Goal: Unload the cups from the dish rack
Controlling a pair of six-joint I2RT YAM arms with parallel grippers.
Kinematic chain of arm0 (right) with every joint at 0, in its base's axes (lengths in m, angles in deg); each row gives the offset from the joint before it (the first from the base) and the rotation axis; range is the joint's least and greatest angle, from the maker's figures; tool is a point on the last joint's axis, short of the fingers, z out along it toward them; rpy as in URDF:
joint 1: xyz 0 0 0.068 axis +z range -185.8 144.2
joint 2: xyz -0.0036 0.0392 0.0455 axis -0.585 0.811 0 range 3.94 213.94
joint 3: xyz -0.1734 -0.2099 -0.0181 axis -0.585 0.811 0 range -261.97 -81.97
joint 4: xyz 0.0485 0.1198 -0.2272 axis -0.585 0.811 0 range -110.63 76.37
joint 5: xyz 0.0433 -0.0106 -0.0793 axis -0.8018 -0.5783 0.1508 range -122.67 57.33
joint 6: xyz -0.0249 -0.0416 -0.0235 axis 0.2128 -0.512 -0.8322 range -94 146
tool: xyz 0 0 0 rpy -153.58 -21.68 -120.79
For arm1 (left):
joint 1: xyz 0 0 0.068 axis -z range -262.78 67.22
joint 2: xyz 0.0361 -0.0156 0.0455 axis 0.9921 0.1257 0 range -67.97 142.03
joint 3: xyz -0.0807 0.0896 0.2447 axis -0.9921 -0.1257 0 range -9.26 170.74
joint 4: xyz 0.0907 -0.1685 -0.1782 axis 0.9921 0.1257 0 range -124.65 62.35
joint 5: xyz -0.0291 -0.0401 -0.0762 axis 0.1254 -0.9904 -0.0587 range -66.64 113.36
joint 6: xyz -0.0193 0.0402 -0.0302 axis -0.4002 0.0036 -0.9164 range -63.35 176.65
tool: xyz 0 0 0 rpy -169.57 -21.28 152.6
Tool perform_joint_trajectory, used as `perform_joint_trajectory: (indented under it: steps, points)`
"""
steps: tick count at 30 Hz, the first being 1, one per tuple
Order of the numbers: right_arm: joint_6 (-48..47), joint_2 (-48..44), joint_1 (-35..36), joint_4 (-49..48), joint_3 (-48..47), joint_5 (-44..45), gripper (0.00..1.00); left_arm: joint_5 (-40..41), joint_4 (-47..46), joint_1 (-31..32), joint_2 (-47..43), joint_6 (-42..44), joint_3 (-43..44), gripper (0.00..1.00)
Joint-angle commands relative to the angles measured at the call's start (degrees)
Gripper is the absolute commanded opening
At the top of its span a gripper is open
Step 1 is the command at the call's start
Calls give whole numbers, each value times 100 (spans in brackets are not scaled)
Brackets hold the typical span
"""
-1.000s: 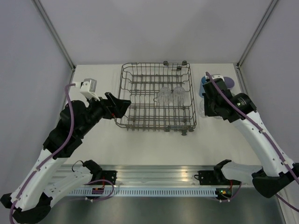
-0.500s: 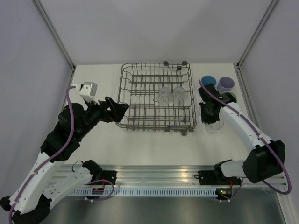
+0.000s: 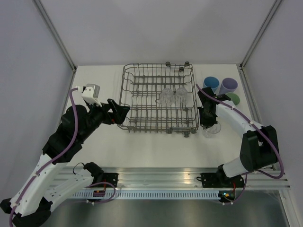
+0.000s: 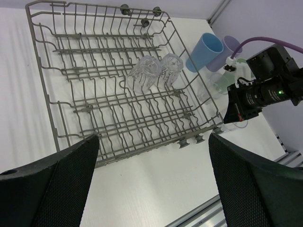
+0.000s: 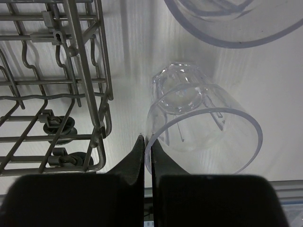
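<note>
Two clear cups (image 4: 144, 73) lie in rack (image 3: 147, 101) | right gripper (image 5: 144, 142) pinched on rim wall of a third clear cup (image 5: 203, 118), upright on table (image 3: 156, 146) just right of rack | left gripper (image 4: 151, 142) spread wide, holding nothing | cup probably light, slick, thin-walled: pinch rim gently

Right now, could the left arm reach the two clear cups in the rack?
Probably yes. The left pincer hangs open beside the dish rack; nothing covers the two clear cups, and the right pincer grips a third cup outside it.
</note>
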Motion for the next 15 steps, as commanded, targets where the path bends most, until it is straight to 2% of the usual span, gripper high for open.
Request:
perform_joint_trajectory:
  steps: [1, 3, 6, 10, 12, 13, 15]
  points:
    - [-71, 90, -1, -105, -172, 73, 0, 108, -71, -8, -39, 259, -38, 100]
    - [-80, 99, -10, -113, -198, 73, 0, 126, -71, -8, -74, 259, -38, 100]
    - [-80, 134, -10, -78, -224, 187, 7, 91, -71, -8, -74, 268, -29, 100]
    - [-80, 134, -10, -70, -216, 292, 11, 91, -63, -8, -74, 276, -38, 100]
    - [-97, 125, -1, 18, -260, 302, 16, 56, -63, -8, -74, 276, -38, 100]
    - [-106, 90, -19, 27, -260, 266, 23, 47, -63, -8, -65, 268, -38, 100]
    - [-124, -67, -1, -8, -260, 179, 30, 21, -71, -8, -65, 259, -38, 100]
